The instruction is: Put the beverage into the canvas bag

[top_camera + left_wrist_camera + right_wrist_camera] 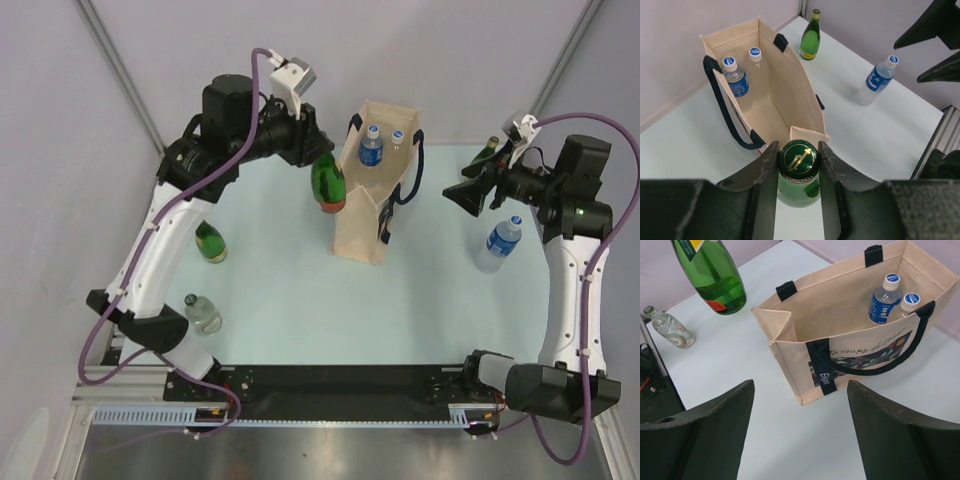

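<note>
— Where is the beverage; and why is it held that way?

— The green bottle [328,183] hangs just left of the canvas bag [360,230], outside it; the left gripper [799,150] has its fingers clenched around the neck just under the dark green cap, which I judge leaves the body free to go down through the mouth; the task is not yet done.

— And the bag itself?

— Upright in the middle of the table, mouth wide; two water bottles [371,147] stand at its far end, so the near end looks like the free space.

— The other arm?

— The right gripper [800,405] waits to the right of the bag, fingers spread, grasping nothing.

— Anything you cannot make out?

— Several things; the fingers hide the bottle's neck in the left wrist view; the right wrist view cuts off its top; whether its base touches the table I cannot tell; a navy handle [875,371] covers part of the bag's print.
</note>
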`<action>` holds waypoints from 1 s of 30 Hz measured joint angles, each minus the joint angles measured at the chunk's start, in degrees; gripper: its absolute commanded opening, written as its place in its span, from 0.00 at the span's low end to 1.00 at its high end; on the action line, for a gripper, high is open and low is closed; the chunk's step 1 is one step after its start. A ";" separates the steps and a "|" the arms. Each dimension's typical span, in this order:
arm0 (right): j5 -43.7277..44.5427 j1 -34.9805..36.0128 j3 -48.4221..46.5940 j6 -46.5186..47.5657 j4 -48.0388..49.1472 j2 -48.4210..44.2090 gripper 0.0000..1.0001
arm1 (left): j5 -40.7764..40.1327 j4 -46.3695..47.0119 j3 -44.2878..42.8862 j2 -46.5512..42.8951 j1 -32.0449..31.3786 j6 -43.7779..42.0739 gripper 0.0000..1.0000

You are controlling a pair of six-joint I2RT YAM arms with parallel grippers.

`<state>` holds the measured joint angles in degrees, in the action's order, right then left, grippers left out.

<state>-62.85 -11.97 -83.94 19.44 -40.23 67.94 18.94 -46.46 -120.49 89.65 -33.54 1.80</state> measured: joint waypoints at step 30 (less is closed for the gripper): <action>0.46 -1.79 8.22 -5.90 4.20 -1.86 0.80 | -9.38 16.74 -16.11 24.55 -2.62 6.36 0.00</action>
<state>-62.39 -13.76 -75.72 13.54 -36.03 66.08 9.56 -29.71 -136.59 114.19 -36.16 8.16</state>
